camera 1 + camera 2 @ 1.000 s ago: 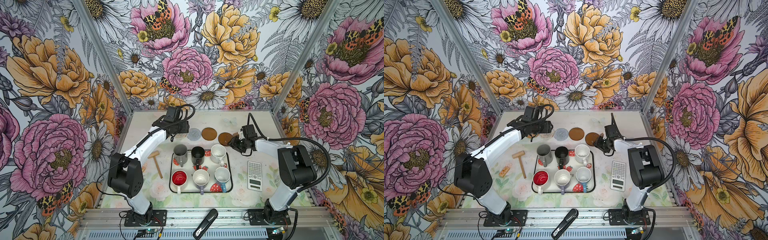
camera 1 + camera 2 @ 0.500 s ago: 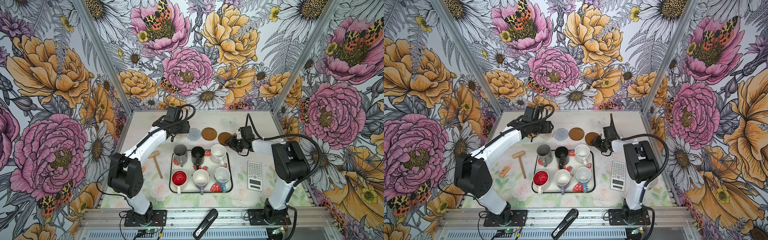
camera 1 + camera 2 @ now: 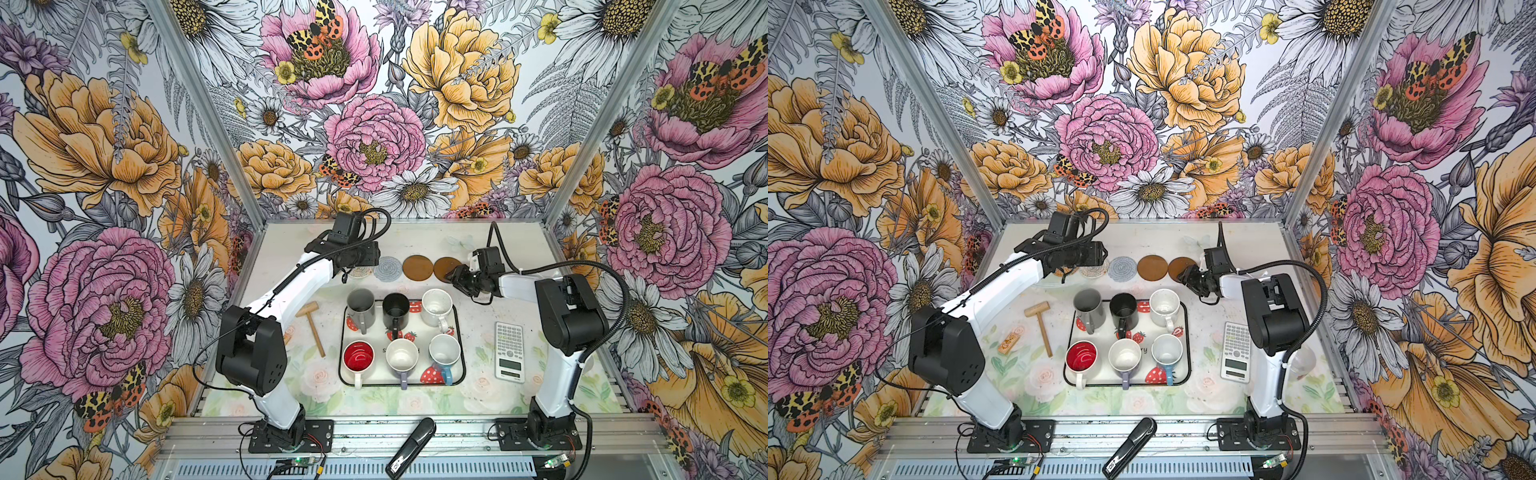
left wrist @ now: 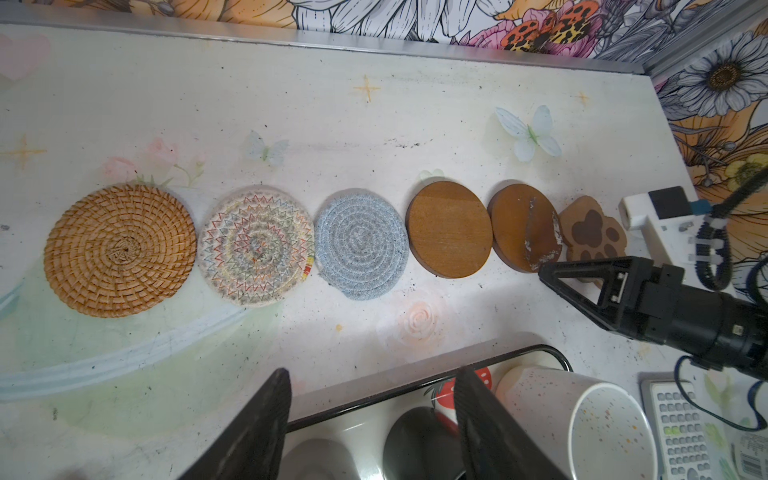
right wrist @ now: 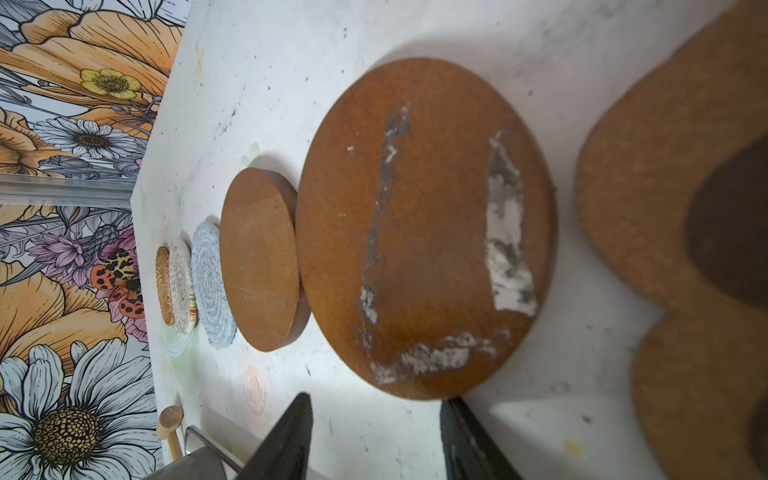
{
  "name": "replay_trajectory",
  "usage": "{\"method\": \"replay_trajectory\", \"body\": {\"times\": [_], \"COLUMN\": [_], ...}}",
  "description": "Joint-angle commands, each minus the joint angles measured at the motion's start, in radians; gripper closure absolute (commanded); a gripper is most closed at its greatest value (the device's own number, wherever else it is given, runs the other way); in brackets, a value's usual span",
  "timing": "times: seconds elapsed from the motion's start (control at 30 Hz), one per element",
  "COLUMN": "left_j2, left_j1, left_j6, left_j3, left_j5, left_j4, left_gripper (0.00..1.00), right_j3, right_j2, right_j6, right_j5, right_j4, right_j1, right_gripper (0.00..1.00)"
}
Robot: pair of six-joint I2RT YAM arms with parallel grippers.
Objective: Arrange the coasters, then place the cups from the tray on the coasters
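Six coasters lie in a row along the back of the table: rattan, cream crochet, grey-blue, plain brown disc, scratched brown disc and brown paw. My right gripper is open and empty, low at the near edge of the scratched disc, between it and the paw. My left gripper is open and empty above the tray's far rim. On the tray stand the grey, black, speckled white, red-inside, lavender and blue cups.
A wooden mallet lies left of the tray and a small orange box further left. A white calculator lies right of the tray, beside the right arm. A black tool rests on the front rail.
My right gripper has shifted slightly left toward the scratched brown disc, and its arm's elbow has swung in. The scratched brown disc has moved back, slightly left, into line with the plain one; the left arm, other coasters and cups have not moved.
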State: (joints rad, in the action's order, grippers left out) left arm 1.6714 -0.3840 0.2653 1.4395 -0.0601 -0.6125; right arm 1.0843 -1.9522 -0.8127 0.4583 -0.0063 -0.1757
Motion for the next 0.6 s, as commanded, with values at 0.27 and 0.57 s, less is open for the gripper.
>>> {"method": "replay_trajectory", "body": {"times": [0.27,0.57], "left_j2": [0.007,-0.032], "left_j1": [-0.005,-0.009], "left_j6": [0.015,0.012], "left_j3": [0.042,0.032], "left_j5": [-0.010,-0.005], "left_j4": [-0.007,-0.007], "left_gripper": [0.36,0.35], "right_j3": [-0.020,-0.068], "right_j2": [0.050,0.279], "right_j6": [0.004,0.049], "right_j5": [-0.003,0.023], "right_j4": [-0.053,-0.131], "right_j1": [0.021,0.087], "right_gripper": [0.47,0.47]}}
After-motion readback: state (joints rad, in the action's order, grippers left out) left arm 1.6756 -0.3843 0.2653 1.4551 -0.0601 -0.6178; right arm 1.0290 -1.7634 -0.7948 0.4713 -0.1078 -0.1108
